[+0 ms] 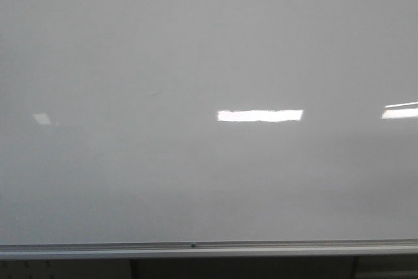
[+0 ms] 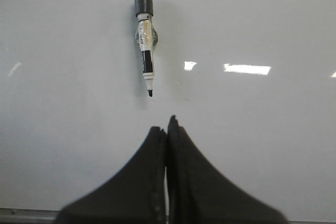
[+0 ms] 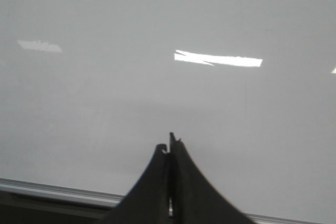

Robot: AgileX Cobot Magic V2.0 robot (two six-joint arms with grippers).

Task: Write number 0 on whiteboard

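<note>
Front view is showing us the whiteboard (image 1: 209, 44) bare above its silver rail (image 1: 209, 248); we are seeing no drawn 0. Left wrist view: our left gripper (image 2: 167, 129) is sitting pressed together, empty, near a marker (image 2: 145, 40) lying on the board. Right wrist view: our right gripper (image 3: 170, 148) is likewise pinched together, empty, near the rail.

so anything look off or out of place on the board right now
One oddity: a marker sits on the whiteboard uncapped, tip bare, with tape around its barrel, seen only in the left wrist view. No 0 is drawn. Both the left pincer and right pincer are shut and empty.
</note>
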